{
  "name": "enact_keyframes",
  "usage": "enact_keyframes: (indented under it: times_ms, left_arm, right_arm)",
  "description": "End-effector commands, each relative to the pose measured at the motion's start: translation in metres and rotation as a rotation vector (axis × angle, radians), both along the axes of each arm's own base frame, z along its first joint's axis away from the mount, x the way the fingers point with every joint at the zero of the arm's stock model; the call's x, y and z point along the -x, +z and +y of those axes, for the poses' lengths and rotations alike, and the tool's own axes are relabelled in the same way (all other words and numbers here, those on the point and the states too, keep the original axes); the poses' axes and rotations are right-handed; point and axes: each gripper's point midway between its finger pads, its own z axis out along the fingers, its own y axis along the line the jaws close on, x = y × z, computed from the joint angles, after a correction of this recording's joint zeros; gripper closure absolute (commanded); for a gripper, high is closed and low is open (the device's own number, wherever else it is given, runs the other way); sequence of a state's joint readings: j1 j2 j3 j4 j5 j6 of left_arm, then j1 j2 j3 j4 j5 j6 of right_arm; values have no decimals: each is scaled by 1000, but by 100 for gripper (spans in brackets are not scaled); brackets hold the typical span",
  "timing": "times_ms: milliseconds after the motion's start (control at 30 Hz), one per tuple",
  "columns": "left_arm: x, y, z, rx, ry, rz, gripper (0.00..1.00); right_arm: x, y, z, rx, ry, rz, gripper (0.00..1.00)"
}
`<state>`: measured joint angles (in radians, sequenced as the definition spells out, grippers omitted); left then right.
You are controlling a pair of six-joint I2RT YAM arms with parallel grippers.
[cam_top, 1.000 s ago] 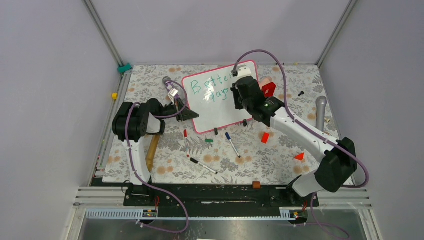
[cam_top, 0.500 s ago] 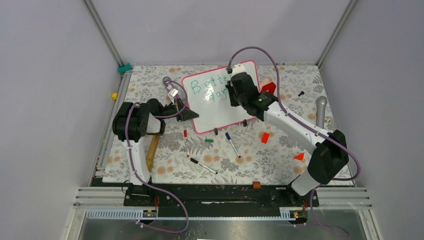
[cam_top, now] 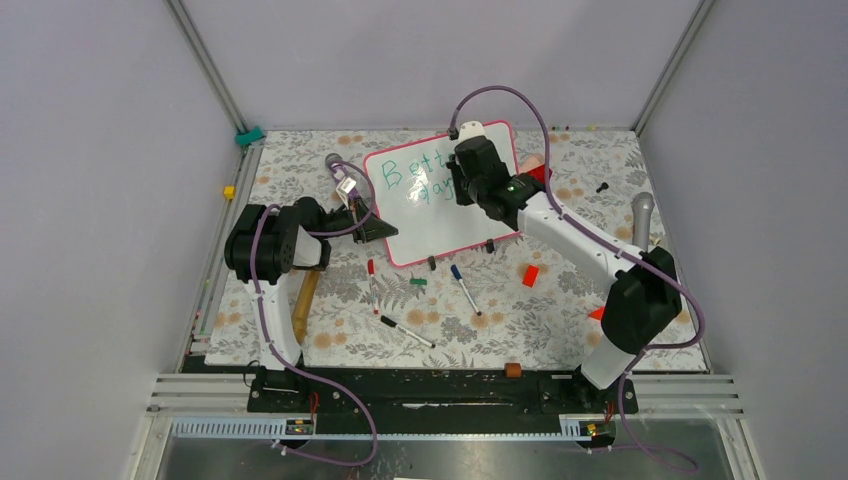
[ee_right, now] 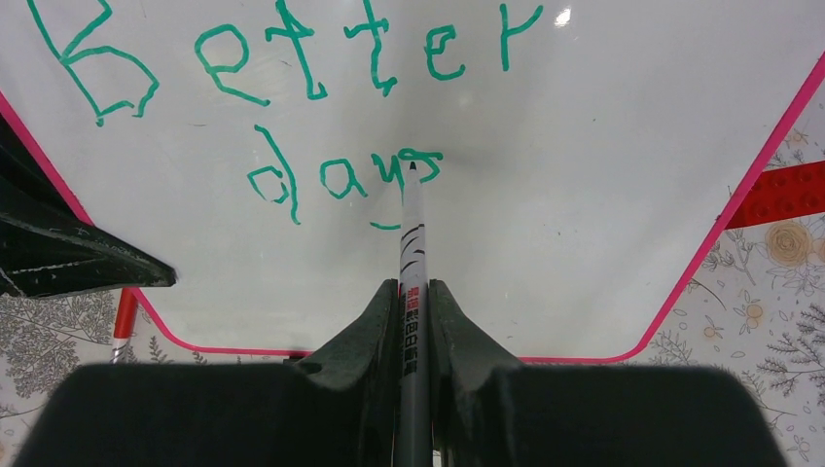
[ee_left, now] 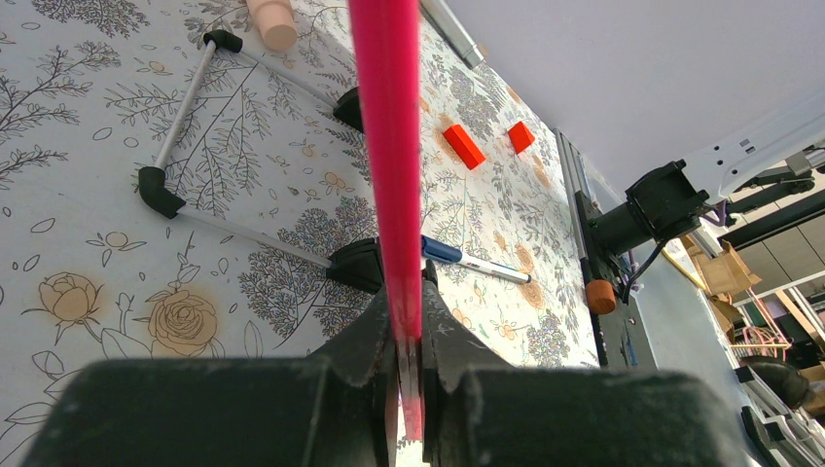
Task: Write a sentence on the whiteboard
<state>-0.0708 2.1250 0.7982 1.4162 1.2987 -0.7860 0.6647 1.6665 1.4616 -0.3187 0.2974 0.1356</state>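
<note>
marker in right hand, on whiteboard

The table wears a grey floral cloth. Toward its far edge, about midway across, the whiteboard stands on small black feet. In front of it, around the middle of the table, lie a red-capped marker, a blue-capped marker, a black marker and a loose green cap. A red block sits further right. A wooden handle lies toward the left edge, a grey cylinder by the right edge, and a small brown stub at the near edge.
</note>
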Motion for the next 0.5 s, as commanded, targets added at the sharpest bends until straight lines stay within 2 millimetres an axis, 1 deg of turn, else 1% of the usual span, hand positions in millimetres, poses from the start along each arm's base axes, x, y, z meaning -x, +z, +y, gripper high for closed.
enact_keyframes:
  times_ms: [0, 467]
  left_arm:
    - [26, -11, -6, -22, -152, -98, 100]
    - [26, -11, -6, -22, -152, -97, 100]
  right_arm:
    - [-12, 15, -3, -10, -31, -27, 100]
    - [-19, 8, -10, 9, -59, -21, 100]
